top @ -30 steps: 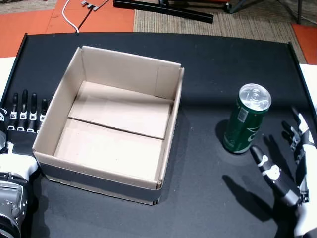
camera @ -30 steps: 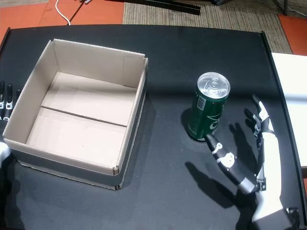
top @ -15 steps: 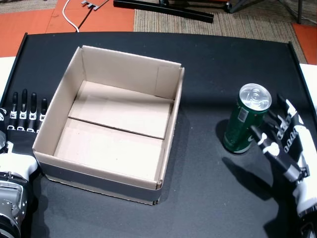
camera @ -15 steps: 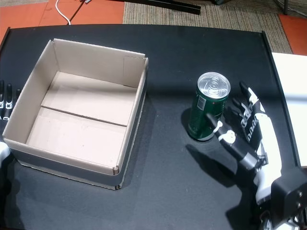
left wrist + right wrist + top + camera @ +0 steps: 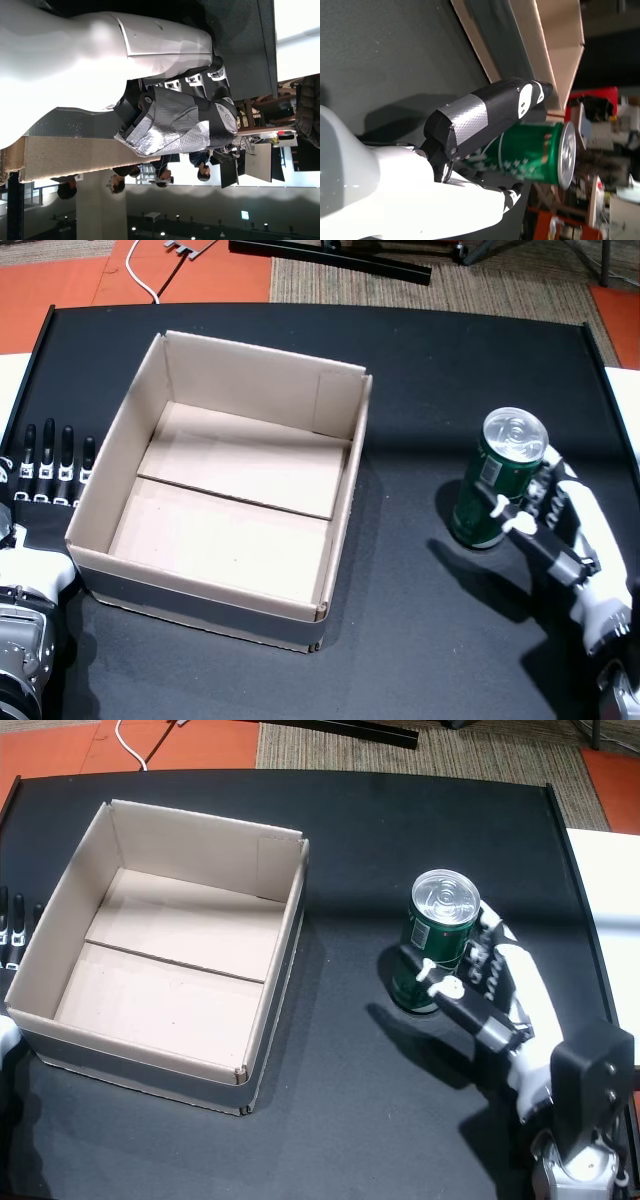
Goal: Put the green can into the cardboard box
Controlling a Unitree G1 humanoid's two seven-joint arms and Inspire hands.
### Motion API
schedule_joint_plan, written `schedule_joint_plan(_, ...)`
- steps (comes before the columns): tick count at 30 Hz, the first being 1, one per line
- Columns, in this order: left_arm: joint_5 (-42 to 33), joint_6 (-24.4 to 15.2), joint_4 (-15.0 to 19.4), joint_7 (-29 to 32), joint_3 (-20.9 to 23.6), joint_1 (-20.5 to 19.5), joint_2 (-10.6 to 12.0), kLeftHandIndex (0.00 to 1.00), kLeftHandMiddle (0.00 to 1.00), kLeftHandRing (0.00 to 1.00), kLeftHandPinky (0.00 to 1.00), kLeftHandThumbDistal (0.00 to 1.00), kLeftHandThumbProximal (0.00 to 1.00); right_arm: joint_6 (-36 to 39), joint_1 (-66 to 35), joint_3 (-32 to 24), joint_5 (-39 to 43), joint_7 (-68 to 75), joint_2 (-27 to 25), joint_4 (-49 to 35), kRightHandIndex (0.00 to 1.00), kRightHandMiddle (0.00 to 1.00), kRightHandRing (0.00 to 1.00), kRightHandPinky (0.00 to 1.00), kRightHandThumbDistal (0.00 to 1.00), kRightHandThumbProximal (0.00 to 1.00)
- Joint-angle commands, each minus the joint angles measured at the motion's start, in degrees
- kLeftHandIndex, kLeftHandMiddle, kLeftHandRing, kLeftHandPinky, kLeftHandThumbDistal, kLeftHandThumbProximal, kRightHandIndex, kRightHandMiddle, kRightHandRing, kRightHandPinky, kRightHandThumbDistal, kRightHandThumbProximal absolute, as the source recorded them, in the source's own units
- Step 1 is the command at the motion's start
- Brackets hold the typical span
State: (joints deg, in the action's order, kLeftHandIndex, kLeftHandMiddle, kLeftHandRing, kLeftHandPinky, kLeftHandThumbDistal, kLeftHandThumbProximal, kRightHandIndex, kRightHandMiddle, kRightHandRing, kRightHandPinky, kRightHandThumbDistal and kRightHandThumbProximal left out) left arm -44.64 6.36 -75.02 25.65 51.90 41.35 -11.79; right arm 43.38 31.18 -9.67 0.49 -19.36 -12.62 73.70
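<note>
Head views both show the green can [image 5: 498, 480] standing upright on the black table [image 5: 440, 360], well to the right of the cardboard box [image 5: 235, 480], which sits open-topped with nothing inside. The right hand [image 5: 555, 525] is against the can's right side, thumb [image 5: 440, 988] reaching across the front of it and the other fingers behind; whether the grip has closed firmly I cannot tell here. The left hand [image 5: 45, 475] lies flat on the table just beside the box's left wall, fingers straight and slightly apart, holding nothing.

Left wrist view, upside down, shows the left hand's fingers extended beside the box wall [image 5: 75, 157].

Right wrist view shows the thumb over the can [image 5: 535, 152] and fingers beneath it, still open around the can.
</note>
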Motion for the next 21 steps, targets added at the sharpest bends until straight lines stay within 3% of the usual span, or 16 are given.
schedule_joint_plan(1,0.83,0.07,-1.75,-2.4,-0.18,-3.09,0.46,0.53,0.54,0.66,0.79,0.0,0.57,-0.83,0.54,1.61,-2.44,1.56,-0.77,0.95,0.93,0.93,0.93,1.0,1.0,0.46)
schedule_joint_plan(10,0.39,-0.13,-1.7,-3.5,0.38,-2.65,0.8,0.56,0.57,0.68,0.78,0.0,0.56,-2.3,3.13,7.02,-9.63,7.16,-0.84,1.94,0.92,0.92,0.92,1.0,1.0,0.47)
schedule_joint_plan(21,0.46,-0.18,-1.66,-3.09,0.51,-2.88,0.56,0.56,0.55,0.68,0.81,0.0,0.58,-4.9,5.22,3.91,-6.36,3.81,0.99,2.38,0.93,0.92,0.92,1.0,1.0,0.51)
